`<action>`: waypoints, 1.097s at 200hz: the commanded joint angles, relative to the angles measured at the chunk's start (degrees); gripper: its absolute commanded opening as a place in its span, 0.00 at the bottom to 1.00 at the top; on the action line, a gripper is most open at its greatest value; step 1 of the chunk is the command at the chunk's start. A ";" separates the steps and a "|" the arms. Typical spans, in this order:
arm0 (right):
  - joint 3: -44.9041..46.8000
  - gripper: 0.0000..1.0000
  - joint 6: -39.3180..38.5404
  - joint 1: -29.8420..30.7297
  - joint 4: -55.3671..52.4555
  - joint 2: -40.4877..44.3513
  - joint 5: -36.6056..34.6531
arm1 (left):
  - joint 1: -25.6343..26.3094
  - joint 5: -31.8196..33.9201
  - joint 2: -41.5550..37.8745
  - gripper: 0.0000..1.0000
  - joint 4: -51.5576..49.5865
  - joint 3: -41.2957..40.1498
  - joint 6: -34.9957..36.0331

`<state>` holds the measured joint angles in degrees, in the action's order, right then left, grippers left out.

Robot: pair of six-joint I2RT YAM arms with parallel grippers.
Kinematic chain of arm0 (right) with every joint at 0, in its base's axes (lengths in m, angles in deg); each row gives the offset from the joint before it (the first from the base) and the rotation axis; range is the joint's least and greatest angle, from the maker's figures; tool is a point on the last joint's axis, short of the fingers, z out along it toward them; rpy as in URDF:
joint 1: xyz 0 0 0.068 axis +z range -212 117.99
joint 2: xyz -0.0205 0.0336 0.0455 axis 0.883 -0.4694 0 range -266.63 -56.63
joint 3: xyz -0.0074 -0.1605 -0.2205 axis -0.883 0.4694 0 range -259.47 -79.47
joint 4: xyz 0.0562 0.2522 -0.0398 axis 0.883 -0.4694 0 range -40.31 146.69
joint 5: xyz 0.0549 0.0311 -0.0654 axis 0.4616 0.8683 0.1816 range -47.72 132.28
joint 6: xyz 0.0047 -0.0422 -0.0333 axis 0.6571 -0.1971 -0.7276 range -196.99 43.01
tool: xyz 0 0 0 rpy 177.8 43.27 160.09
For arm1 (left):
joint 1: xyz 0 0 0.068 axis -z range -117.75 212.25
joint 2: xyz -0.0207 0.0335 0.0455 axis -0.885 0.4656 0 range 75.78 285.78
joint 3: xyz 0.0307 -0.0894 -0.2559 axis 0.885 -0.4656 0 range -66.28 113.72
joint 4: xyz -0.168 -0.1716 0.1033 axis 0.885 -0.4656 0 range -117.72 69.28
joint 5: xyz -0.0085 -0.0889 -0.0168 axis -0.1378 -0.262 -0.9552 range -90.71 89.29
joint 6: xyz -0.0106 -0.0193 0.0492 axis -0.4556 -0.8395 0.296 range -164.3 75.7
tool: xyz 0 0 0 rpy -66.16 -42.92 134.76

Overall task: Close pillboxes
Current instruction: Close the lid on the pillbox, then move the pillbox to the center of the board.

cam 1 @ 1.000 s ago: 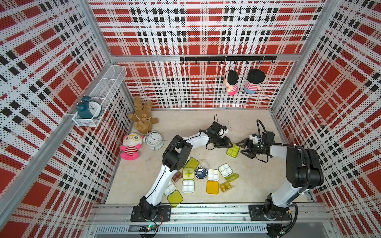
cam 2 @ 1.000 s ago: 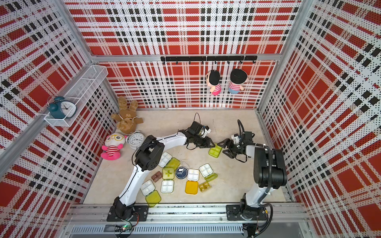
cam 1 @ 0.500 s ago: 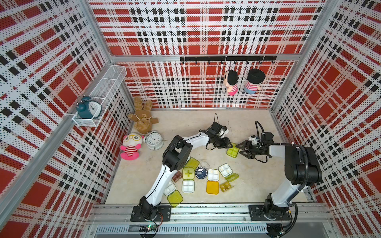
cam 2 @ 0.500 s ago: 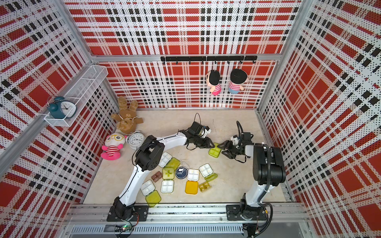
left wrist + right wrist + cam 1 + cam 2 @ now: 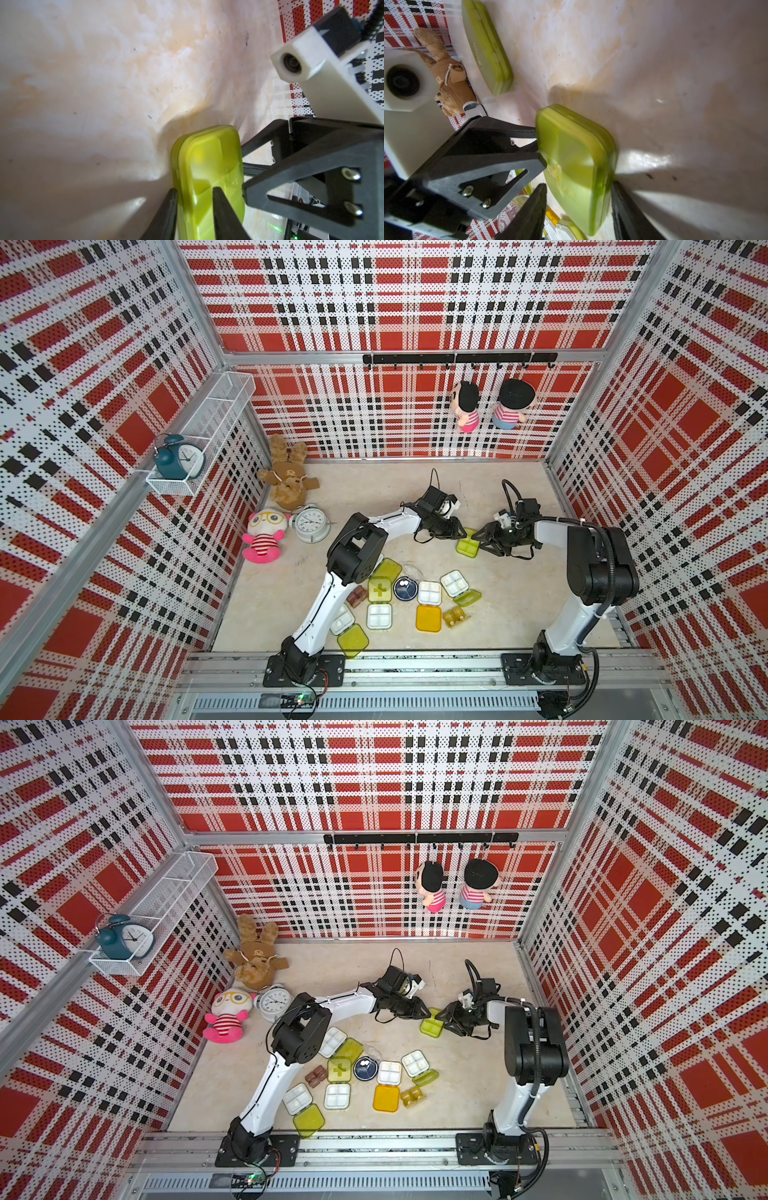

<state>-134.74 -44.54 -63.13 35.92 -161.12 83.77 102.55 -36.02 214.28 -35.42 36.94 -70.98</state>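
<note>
Red-and-white plaid walls (image 5: pixel 395 302) all round, a pale marbled counter (image 5: pixel 365 493) below, and both arms reach in to meet at one spot in the middle of it. There's the lime pillbox (image 5: pixel 467 543), right between them and well apart from the other pillboxes (image 5: pixel 379 616) bunched near the front edge. Down there several white trays lie with lids open, beside an orange pillbox (image 5: pixel 428 618) and a round navy pillbox (image 5: pixel 405 588).

In the left wrist view the left fingers (image 5: pixel 167 216) are narrow, clamped across the lime pillbox's thickness, one on each face. Its lid sits flush on the base along the seam. In the right wrist view the right fingers (image 5: pixel 531 212) stand half-spread, one on either side of that same box and close to it. The box is blurred here, so I cannot tell whether they press. A brown teddy bear (image 5: pixel 286 481) lies by the back left corner.
</note>
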 commanded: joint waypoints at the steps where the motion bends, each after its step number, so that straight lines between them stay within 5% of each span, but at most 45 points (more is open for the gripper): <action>1: -0.24 0.50 -2.73 1.04 -5.13 -2.74 -5.50 | 0.83 2.09 2.42 0.27 -3.27 -2.19 0.76; 50: -0.53 0.53 -2.94 1.05 -6.75 -2.09 -6.55 | 0.71 2.58 2.39 0.23 -2.94 -2.32 0.22; 78: 1.41 0.66 -1.99 1.05 -5.81 0.78 -5.28 | -0.25 2.34 1.65 0.49 -2.55 -1.82 -0.89; 99: 4.85 0.68 0.85 1.13 -3.80 3.82 -3.94 | -1.47 2.36 -0.10 0.56 -2.09 -1.03 -1.91; 167: 10.47 0.64 9.44 5.23 7.51 3.84 -3.02 | -5.34 3.18 -8.94 0.58 -1.82 -1.95 -3.38; 219: -1.14 0.53 12.64 6.35 9.45 -6.42 -5.54 | -8.19 5.38 -20.62 0.58 -1.79 -12.26 -2.97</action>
<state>-131.24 -33.57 -57.62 45.95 -160.81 85.22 95.20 -32.37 199.98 -36.99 29.14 -74.35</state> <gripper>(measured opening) 0.537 0.583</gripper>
